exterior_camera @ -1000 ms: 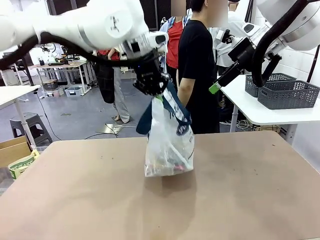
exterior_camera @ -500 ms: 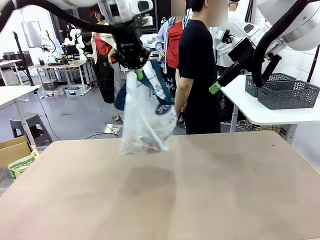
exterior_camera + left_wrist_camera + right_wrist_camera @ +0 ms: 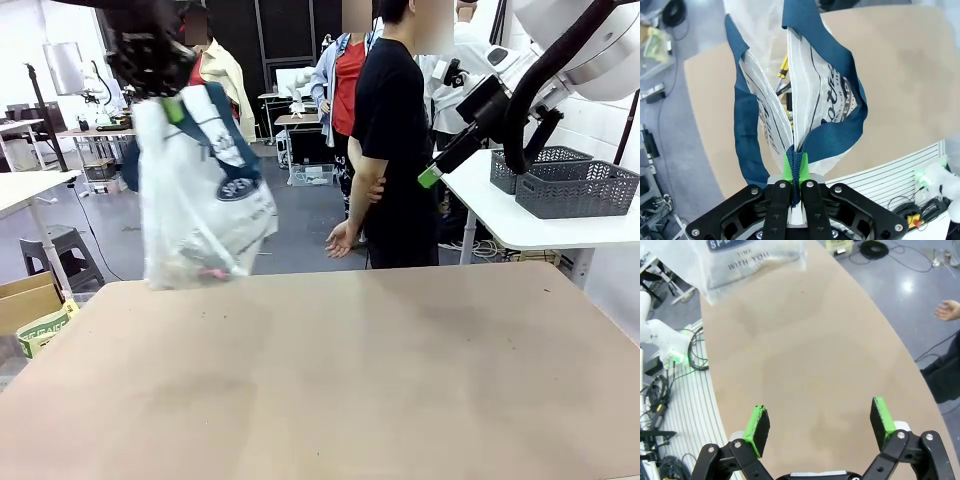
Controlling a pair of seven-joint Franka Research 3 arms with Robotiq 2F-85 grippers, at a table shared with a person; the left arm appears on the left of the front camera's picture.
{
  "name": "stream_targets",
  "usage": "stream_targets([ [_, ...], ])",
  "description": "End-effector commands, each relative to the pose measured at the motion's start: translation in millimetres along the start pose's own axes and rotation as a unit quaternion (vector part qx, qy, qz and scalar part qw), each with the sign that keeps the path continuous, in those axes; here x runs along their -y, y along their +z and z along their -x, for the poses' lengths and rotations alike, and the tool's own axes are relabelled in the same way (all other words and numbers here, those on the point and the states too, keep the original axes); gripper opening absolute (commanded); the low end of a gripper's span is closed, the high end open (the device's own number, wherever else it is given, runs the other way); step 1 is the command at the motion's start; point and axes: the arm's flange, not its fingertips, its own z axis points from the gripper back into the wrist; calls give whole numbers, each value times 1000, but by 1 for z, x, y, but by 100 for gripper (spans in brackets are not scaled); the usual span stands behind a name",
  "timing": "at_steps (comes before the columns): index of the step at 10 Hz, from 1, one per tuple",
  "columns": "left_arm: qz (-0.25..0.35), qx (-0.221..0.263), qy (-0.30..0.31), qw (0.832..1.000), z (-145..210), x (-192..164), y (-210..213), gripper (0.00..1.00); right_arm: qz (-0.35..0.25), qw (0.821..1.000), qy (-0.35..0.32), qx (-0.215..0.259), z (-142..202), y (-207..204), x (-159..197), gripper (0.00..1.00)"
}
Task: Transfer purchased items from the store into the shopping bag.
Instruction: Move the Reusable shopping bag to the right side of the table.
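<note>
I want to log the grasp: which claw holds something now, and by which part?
The left claw holds the bag by its blue straps, pinched between the pads. The right claw is open and holds nothing.

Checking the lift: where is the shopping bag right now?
The shopping bag hangs by its navy straps from the left gripper, above the table's far-left edge in the front view.
</note>
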Motion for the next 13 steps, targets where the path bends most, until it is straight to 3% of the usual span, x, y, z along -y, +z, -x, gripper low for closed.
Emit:
stream_targets([
  [1, -12, 18, 5, 1000, 23, -36, -3, 0, -3, 1000, 3, -1, 1, -2, 0, 100],
  [3, -4, 26, 29, 999, 36, -62, -4, 0, -3, 1000, 3, -1, 1, -2, 0, 100],
  [4, -16, -2, 20, 1000, 19, -44, 1, 0, -3, 1000, 3, -1, 1, -2, 0, 100],
  [7, -16, -2, 20, 1000, 19, -44, 1, 0, -3, 1000, 3, -1, 1, -2, 0, 100],
  [9, -13, -21, 24, 999, 18, -47, -36, 0, -3, 1000, 3, -1, 1, -2, 0, 100],
  [13, -13, -19, 76, 997, 34, -100, -88, 0, -3, 1000, 3, -1, 1, -2, 0, 100],
])
